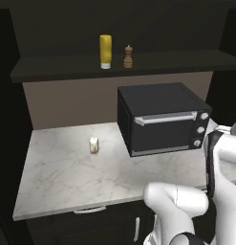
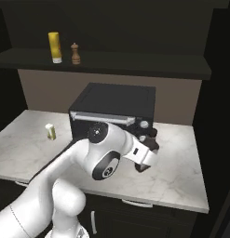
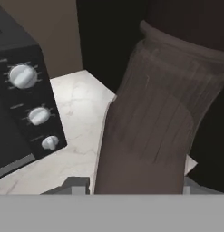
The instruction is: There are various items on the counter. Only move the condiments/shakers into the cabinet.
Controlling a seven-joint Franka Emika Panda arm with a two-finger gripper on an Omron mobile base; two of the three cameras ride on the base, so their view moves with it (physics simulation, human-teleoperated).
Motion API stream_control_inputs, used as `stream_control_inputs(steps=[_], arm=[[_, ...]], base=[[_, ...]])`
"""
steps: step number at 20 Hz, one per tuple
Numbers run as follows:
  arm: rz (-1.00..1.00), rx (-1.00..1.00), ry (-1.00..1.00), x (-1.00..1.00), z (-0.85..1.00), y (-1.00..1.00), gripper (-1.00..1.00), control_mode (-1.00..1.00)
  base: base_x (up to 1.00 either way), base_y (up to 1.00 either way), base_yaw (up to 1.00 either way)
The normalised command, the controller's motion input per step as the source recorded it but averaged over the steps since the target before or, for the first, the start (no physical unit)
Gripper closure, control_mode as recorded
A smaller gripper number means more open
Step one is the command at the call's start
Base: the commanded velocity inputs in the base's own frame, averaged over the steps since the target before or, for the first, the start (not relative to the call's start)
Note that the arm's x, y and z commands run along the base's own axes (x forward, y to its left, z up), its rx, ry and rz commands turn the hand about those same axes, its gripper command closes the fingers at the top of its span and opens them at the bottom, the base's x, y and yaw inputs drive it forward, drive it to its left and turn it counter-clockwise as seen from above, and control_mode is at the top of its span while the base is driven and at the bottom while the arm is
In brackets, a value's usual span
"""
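Observation:
A tall dark brownish bottle (image 3: 163, 113) looms close in the hand view, leaning slightly, with my gripper (image 3: 131, 186) shut on its lower part, one fingertip on each side. In the right base view the gripper (image 2: 151, 139) is just right of the toaster oven, low over the counter (image 2: 177, 176). On the cabinet (image 1: 177, 62) shelf stand the yellow squeeze bottle (image 1: 105, 51) and, right of it, the small wooden pepper shaker (image 1: 128, 56), both upright. From the right side the yellow bottle (image 2: 54, 46) and shaker (image 2: 76, 53) are at the shelf's left.
The black toaster oven (image 1: 162, 117) with silver handle and knobs sits on the counter (image 1: 67, 177), right of centre, close to my hand's left side. A small white-and-yellow packet (image 1: 94, 145) stands alone left of the oven. A dark wall rises at the counter's right end.

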Motion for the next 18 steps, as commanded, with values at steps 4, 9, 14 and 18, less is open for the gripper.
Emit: stream_control_inputs(steps=[4,9,14,18], arm=[[0.1,0.0,0.02,-0.43,1.0,0.39,1.0,-1.0],[0.14,0.0,0.02,-0.38,1.0,0.56,1.0,-1.0],[0.19,0.0,0.0,-0.31,1.0,0.66,1.0,-1.0],[0.18,0.0,0.0,-0.09,1.0,0.76,1.0,-1.0]], base=[[0.0,0.0,0.0],[0.0,0.0,0.0],[0.0,0.0,0.0],[0.0,0.0,0.0]])
